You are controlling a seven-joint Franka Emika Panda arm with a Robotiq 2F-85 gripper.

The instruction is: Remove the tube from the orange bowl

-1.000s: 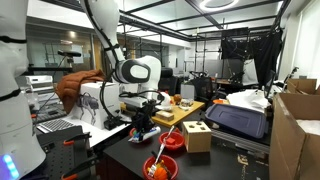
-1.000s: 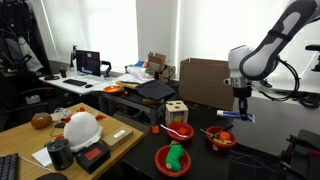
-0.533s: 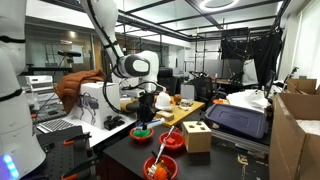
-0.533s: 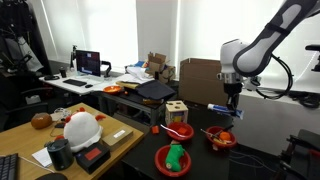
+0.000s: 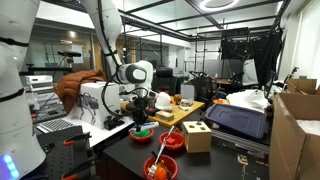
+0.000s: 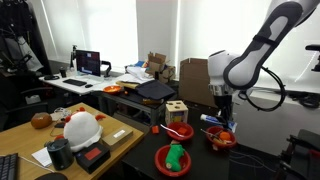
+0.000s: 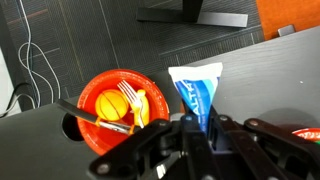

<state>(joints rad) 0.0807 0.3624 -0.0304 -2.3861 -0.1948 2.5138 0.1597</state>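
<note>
My gripper is shut on the blue and white tube, whose flat whitish end points away from the jaws. In both exterior views the gripper hangs a short way above the dark table with the tube clear of any bowl. The orange bowl sits below and to one side of the gripper; it also shows in an exterior view. Its inside is in plain view.
A red bowl holding a fork and orange-yellow food lies beside the gripper. Another red bowl holds something green. A wooden box stands next to the bowls. Cardboard boxes and clutter ring the table.
The gripper has sunk a little with the tube and swung sideways across the table, toward the wooden box side.
</note>
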